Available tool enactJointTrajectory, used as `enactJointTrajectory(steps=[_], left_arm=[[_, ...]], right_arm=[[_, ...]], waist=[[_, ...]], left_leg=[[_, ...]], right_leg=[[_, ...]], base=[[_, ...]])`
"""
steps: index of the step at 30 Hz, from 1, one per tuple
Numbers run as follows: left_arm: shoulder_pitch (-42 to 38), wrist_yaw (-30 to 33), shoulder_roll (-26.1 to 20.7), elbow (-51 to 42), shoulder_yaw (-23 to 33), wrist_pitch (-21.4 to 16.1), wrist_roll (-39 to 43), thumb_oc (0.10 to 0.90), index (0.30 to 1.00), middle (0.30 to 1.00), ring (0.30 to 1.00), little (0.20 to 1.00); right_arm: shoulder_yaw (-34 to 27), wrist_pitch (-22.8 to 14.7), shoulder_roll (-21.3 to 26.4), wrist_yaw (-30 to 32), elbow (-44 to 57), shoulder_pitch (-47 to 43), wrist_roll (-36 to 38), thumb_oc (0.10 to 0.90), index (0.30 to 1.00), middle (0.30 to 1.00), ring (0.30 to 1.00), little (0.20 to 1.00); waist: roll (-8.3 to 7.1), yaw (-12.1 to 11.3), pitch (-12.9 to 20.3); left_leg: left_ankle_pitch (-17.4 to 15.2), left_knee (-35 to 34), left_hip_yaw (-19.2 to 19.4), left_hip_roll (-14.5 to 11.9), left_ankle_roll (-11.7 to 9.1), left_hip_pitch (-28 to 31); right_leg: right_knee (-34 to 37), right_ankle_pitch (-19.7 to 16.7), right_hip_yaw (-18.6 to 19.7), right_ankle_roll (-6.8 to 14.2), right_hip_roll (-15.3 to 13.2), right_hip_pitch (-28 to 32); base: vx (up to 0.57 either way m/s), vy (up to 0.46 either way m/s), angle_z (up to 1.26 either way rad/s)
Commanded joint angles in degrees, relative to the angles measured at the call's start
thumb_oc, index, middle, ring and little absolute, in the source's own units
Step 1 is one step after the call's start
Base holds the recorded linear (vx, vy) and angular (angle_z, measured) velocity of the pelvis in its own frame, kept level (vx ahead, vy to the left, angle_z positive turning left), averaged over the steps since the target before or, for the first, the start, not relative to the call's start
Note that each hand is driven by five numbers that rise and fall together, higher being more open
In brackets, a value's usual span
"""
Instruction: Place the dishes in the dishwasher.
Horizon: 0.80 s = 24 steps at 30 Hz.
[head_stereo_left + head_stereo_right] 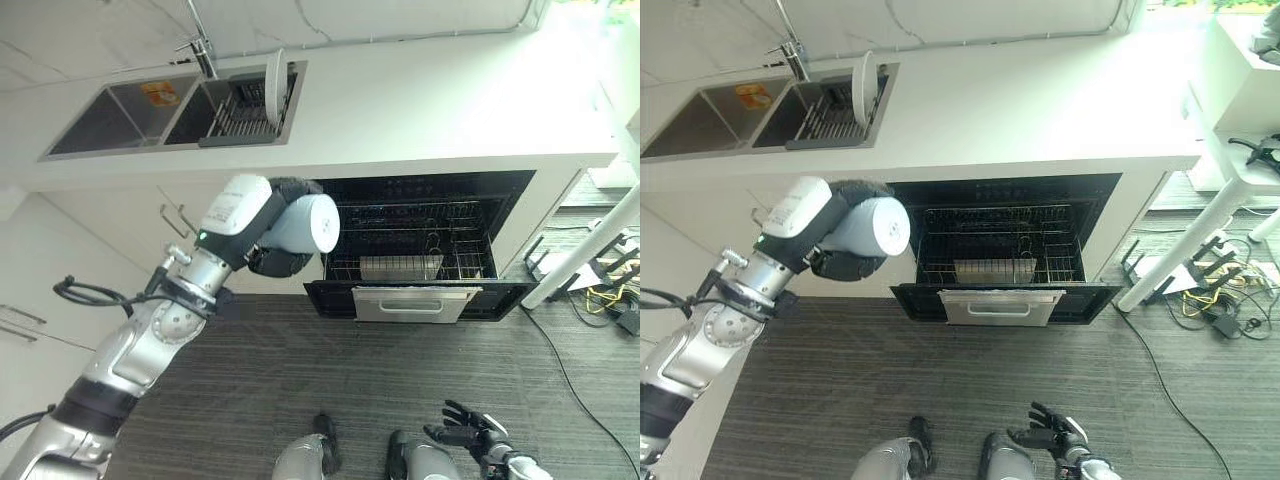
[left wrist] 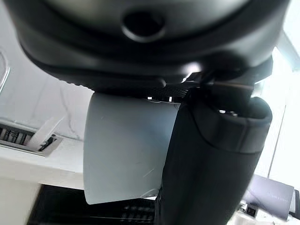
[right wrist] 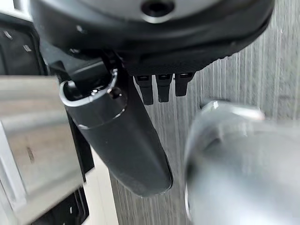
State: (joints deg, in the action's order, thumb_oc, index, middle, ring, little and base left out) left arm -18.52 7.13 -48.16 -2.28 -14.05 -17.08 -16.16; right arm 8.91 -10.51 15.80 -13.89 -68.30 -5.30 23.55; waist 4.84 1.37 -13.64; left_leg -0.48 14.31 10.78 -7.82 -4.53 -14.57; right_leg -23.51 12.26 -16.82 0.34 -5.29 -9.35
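My left hand [image 1: 272, 262] is curled round a pale white cup [image 1: 312, 222], held on its side in the air in front of the dishwasher's left edge. In the left wrist view the cup [image 2: 123, 152] sits between the palm and the dark thumb [image 2: 211, 164]. The dishwasher [image 1: 420, 215] under the counter is open, its door [image 1: 415, 300] folded down and a wire rack [image 1: 410, 252] showing inside. A white plate [image 1: 275, 85] stands on edge in the drying rack in the sink [image 1: 130, 115]. My right hand [image 1: 468, 430] hangs low near the floor with its fingers spread and nothing in it.
A white counter [image 1: 430, 100] runs across above the dishwasher. White cabinet fronts [image 1: 60, 250] stand at the left. A white table leg [image 1: 585, 250] and loose cables [image 1: 600, 295] lie at the right on the grey floor [image 1: 300, 370].
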Motion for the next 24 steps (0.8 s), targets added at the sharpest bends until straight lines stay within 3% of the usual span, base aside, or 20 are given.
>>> enactJointTrajectory(steps=[1, 5, 8, 10, 11, 13, 18, 22, 24], left_arm=[[-2.9, 3.8, 0.9, -3.3, 5.2, -2.7, 2.1, 0.4, 0.3, 0.3, 0.3, 0.3], [-3.1, 3.0, 1.2, -4.0, 4.9, -2.7, 1.0, 0.4, 0.3, 0.3, 0.3, 0.3], [-3.8, 4.7, 1.5, -2.8, 2.9, -3.6, -0.8, 0.4, 0.3, 0.3, 0.3, 0.3], [-4.6, 5.8, 1.5, -2.7, 2.1, -3.2, -1.3, 0.4, 0.3, 0.3, 0.3, 0.3], [-4.7, 6.4, 1.2, -2.7, 2.2, -2.5, -1.8, 0.4, 0.3, 0.3, 0.3, 0.3], [-5.1, 6.9, 0.3, -2.3, 1.9, -1.8, -2.2, 0.4, 0.3, 0.3, 0.3, 0.3], [-3.4, 6.5, 0.1, -3.2, 2.4, -0.6, -1.0, 0.4, 0.3, 0.3, 0.3, 0.3], [-2.9, 5.1, 1.9, -6.1, 2.6, -0.2, -1.0, 0.4, 0.3, 0.3, 0.3, 0.3], [-4.3, 3.9, 2.1, -6.0, 2.4, -0.9, -0.2, 0.4, 0.3, 0.3, 0.3, 0.3]], right_arm=[[-0.3, -1.3, 2.5, 0.5, 0.6, 0.0, 2.1, 0.8, 0.9, 0.9, 0.9, 0.9], [-0.8, -2.0, 2.0, -0.2, 1.5, -0.6, 3.5, 0.8, 0.9, 0.9, 0.9, 0.9], [-0.3, -3.1, 0.9, -0.4, 3.8, -0.8, 2.1, 0.8, 0.9, 0.9, 0.9, 0.9], [0.5, -2.9, 0.6, -0.7, 4.7, -0.9, 2.7, 0.8, 0.9, 0.9, 0.9, 0.9], [0.5, -2.5, 0.5, -0.4, 4.6, -1.1, 2.3, 0.8, 0.9, 0.9, 0.9, 0.9], [-0.3, -1.6, 0.1, -0.6, 3.4, -1.9, 1.6, 0.8, 0.9, 0.9, 0.9, 0.9], [-0.6, 0.3, 0.2, -1.4, 1.4, -2.2, 0.1, 0.8, 0.9, 0.9, 0.9, 0.9], [-0.5, -0.2, 1.9, -1.3, 0.1, -1.2, 1.7, 0.8, 0.9, 0.9, 0.9, 0.9], [-1.1, -1.1, 2.6, -1.5, -0.3, -1.1, 2.4, 0.8, 0.9, 0.9, 0.9, 0.9]], waist=[[0.51, -1.1, 2.9], [1.02, -1.9, 3.0], [1.63, -0.5, 1.7], [0.93, 0.0, 1.0], [-0.4, 0.3, 0.9], [-1.1, 0.7, 1.1], [-1.79, 0.1, 2.5], [-3.17, -0.1, 1.5], [-1.96, 0.3, 1.2]], left_leg=[[-6.5, 2.9, -2.4, 1.7, 0.1, 1.8], [-7.8, 2.9, -3.8, 3.4, 2.9, 2.9], [-8.8, 2.9, -6.4, 4.1, 4.6, 4.8], [-9.3, 2.9, -6.8, 4.5, 4.5, 5.3], [-10.2, 2.9, -6.0, 4.5, 4.0, 5.7], [-11.3, 2.9, -5.3, 3.2, 3.4, 6.4], [-10.3, 2.9, -4.0, -1.4, 1.1, 7.4], [-3.8, 2.9, -0.8, -2.6, -0.8, 7.4], [-3.4, 2.9, 0.8, -4.0, -1.6, 5.5]], right_leg=[[6.3, -0.4, 4.0, 7.0, -5.0, 5.6], [6.3, -1.2, 2.5, 6.7, -3.9, 8.8], [5.0, -5.3, 4.7, 7.1, -2.5, 6.6], [6.3, -4.9, 6.1, 7.4, -3.7, 4.3], [6.3, -7.6, 7.9, 8.9, -6.8, 1.0], [6.3, -9.6, 10.9, 10.6, -8.8, -2.3], [6.3, -6.2, 8.4, 10.0, -7.5, -1.0], [6.3, -3.8, 8.3, 6.8, -5.9, 2.2], [6.3, -3.0, 6.8, 6.7, -5.5, 2.8]], base=[[0.16, 0.173, -0.49], [0.15, 0.156, -0.21], [0.13, -0.051, 0.2], [0.06, -0.316, 0.4], [0.05, -0.423, 0.38], [0.1, -0.489, 0.14], [0.11, -0.399, 0.08], [0.09, -0.297, 0.1], [-0.02, -0.009, 0.29]])
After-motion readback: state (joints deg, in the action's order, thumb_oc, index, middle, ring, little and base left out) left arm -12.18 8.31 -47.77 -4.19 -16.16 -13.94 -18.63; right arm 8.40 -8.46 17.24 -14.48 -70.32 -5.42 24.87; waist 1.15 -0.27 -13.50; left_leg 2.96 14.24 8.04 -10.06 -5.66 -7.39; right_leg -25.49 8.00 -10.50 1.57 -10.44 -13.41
